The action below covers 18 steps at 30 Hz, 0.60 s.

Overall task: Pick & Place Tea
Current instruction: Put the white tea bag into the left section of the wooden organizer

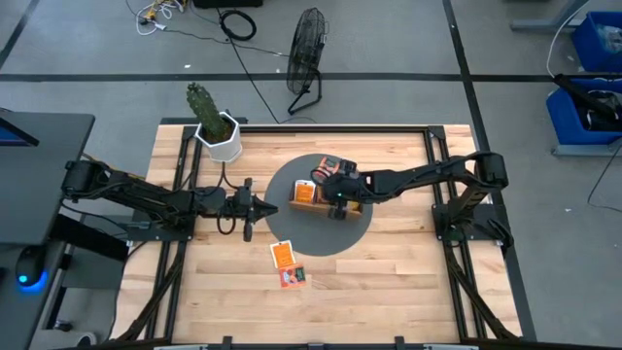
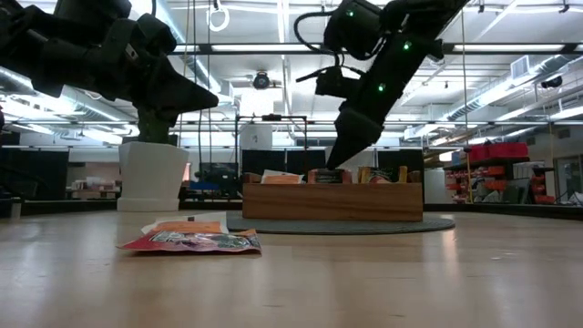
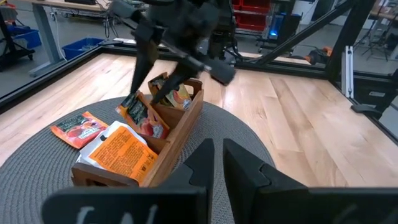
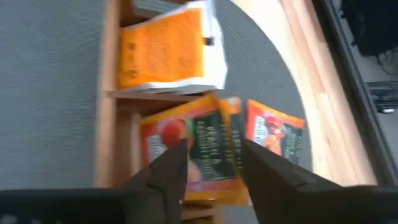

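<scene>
Wooden table (image 1: pixel 389 262) carries a round grey mat (image 1: pixel 358 233).

Right gripper (image 3: pixel 152 93) dips into wooden tray (image 3: pixel 180 134) of tea sachets (image 3: pixel 121 149).

Likely lab or workshop: strip lights (image 2: pixel 510 87), blue bins (image 1: pixel 595 39), floor fan (image 1: pixel 308 49), loose cables (image 1: pixel 238 24).

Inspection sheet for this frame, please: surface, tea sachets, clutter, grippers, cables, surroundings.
Surface: wooden table with a round grey mat.
Job's things: tea sachets in the wooden tray; two sachets on bare table; one sachet on the mat beside the tray.
Clutter: potted cactus.
Grippers: right gripper over the tray, jaws open; left gripper beside the mat, holding nothing.
Cables: on the floor.
Surroundings: fan, blue bins.
</scene>
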Tool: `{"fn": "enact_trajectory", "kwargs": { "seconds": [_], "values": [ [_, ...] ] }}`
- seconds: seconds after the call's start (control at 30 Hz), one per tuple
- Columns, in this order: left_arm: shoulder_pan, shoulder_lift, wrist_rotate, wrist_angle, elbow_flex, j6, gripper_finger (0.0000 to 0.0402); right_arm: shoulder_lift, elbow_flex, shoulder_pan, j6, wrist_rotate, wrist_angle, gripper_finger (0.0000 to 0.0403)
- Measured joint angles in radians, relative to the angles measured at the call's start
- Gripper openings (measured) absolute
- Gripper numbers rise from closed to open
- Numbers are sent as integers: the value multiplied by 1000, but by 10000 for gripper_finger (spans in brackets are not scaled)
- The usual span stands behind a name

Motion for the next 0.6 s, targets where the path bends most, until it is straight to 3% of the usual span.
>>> {"fn": "enact_trajectory", "kwargs": {
  "seconds": [0.13, 0.33, 0.43, 0.6],
  "values": [
    [0, 0, 0, -12, 0, -20, 39, -13, 30, 32, 41, -42, 1, 184],
    [0, 0, 0, -41, 0, -37, 39, -20, 51, 79, 91, -318, 83, 189],
    [0, 0, 0, -51, 0, -38, 39, -21, 52, 109, 102, -405, 134, 190],
    [0, 0, 0, -61, 0, -36, 39, -4, 53, 177, 80, -414, 277, 188]
  ]
}}
